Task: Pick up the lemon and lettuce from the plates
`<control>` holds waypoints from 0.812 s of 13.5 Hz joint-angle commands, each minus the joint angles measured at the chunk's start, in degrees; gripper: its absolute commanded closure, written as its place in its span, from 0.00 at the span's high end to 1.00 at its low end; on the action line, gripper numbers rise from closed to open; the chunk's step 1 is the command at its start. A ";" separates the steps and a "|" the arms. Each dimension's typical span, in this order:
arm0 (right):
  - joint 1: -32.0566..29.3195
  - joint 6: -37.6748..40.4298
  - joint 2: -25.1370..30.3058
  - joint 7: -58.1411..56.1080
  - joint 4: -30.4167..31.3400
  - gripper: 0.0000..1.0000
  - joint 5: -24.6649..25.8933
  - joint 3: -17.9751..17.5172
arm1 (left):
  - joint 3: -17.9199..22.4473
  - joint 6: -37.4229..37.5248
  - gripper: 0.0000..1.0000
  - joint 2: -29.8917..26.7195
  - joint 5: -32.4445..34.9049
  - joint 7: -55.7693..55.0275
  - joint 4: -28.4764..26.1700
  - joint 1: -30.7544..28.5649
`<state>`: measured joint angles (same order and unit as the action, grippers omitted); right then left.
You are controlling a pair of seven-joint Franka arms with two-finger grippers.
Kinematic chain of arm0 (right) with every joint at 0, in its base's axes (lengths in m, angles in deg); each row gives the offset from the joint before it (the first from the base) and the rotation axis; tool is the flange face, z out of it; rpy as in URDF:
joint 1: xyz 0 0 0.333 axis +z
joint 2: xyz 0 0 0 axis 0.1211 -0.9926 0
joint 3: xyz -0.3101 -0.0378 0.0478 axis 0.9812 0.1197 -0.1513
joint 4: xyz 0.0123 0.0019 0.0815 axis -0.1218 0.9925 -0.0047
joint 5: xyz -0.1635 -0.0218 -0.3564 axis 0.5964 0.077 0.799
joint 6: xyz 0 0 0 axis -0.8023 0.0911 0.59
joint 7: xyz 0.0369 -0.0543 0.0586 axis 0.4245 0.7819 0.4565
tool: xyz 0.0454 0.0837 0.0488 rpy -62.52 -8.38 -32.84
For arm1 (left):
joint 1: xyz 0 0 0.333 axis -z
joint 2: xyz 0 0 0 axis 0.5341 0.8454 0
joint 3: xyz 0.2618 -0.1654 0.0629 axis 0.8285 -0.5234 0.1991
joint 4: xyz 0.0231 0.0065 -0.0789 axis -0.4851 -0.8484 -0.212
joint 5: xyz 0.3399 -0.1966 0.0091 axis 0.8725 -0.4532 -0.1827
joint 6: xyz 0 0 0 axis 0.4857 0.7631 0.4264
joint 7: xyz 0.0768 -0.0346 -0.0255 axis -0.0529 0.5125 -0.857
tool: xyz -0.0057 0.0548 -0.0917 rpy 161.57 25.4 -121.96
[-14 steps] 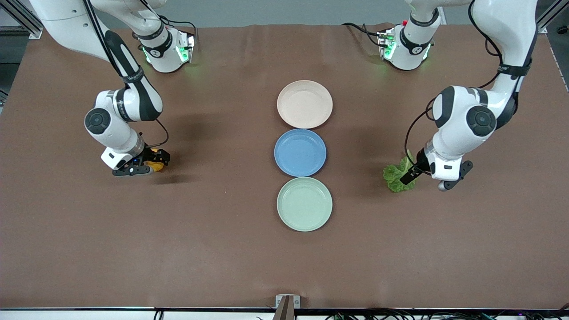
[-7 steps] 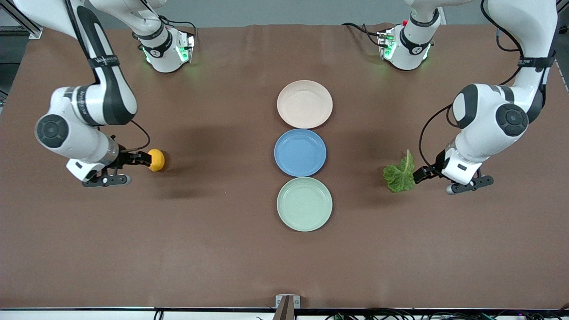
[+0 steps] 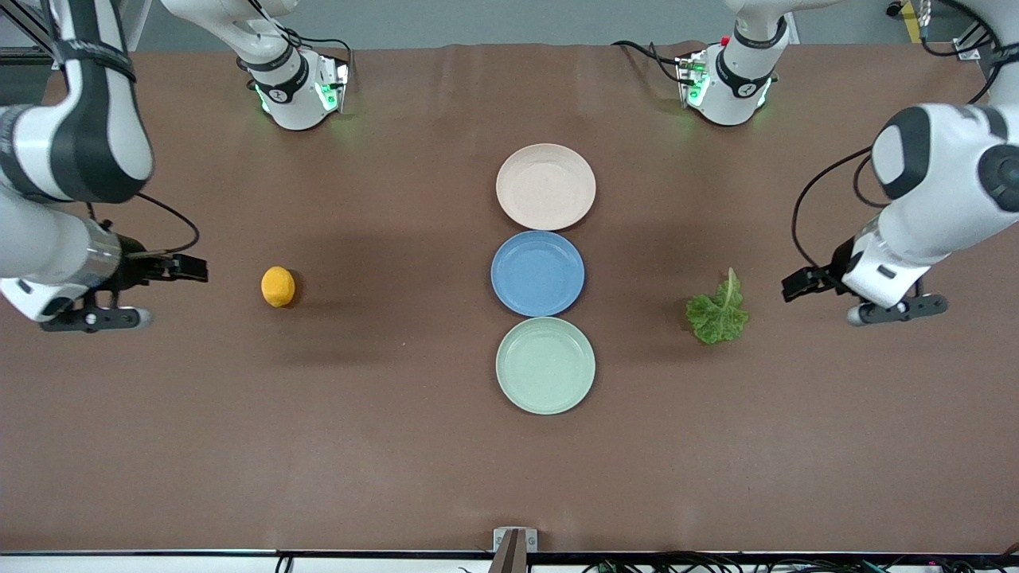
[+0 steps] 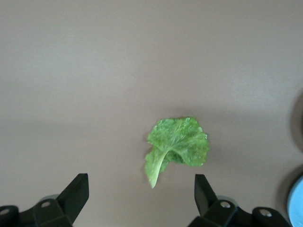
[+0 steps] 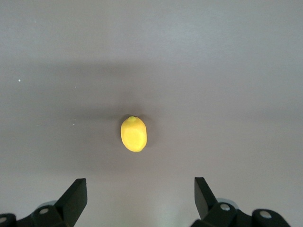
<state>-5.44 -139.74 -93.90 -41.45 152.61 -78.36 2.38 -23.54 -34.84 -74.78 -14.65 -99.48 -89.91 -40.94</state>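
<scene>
on the brown table (image 3: 398, 446) i saw the lemon (image 3: 278, 286) ahead of my open right fingers (image 5: 75, 198), the lettuce (image 3: 718, 311) ahead of my open left fingers (image 4: 78, 194); all three plates (image 3: 545, 186) sat empty, so the picking looked done.

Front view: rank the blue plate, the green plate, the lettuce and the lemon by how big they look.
1. Green plate and blue plate: look alike, not ranked apart.
2. Lettuce.
3. Lemon.

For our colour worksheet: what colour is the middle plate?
Blue; the middle plate shows best in the front view.
</scene>
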 commanded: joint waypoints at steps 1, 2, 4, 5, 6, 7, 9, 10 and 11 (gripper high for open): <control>-1.95 2.96 -0.75 -0.83 -4.81 1.00 0.97 -0.61 | -0.29 9.25 1.00 -5.39 -0.45 2.05 2.91 -1.36; -2.74 3.05 -0.75 -0.83 -5.52 1.00 1.15 -0.70 | -0.20 13.21 1.00 -5.40 -0.54 3.02 5.63 -1.89; -3.54 3.05 -1.10 -0.74 -7.36 1.00 1.41 -0.70 | -0.20 18.85 1.00 -5.40 -0.62 4.43 10.47 -2.42; -3.63 3.13 -1.19 -0.57 -8.68 1.00 1.68 -0.61 | -0.20 20.79 1.00 -5.40 -0.54 4.52 12.58 -2.68; -3.71 4.27 -1.11 -0.65 -9.30 1.00 1.85 -0.61 | -0.20 22.72 1.00 -5.40 -0.54 4.87 14.25 -3.29; -4.41 5.50 -1.19 -0.65 -10.35 1.00 1.77 -0.61 | -0.20 24.74 1.00 -5.40 -0.54 6.00 15.57 -3.65; -6.17 5.86 -1.37 -0.31 -10.71 1.00 -0.59 -0.87 | -0.20 28.17 1.00 -5.58 -0.54 7.42 18.21 -4.35; -6.00 6.82 -1.20 -0.30 -10.63 1.00 -1.56 -0.88 | -0.20 29.76 1.00 -5.58 -0.54 8.64 19.79 -5.66; -5.74 9.44 -1.02 -0.13 -10.45 1.00 -1.31 -0.88 | -0.20 31.34 1.00 -5.58 -0.62 10.65 21.29 -6.37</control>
<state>-10.36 -133.67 -94.23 -41.69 143.41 -78.67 2.43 -23.43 -7.33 -81.25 -14.65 -92.29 -72.96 -45.32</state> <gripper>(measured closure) 0.000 0.000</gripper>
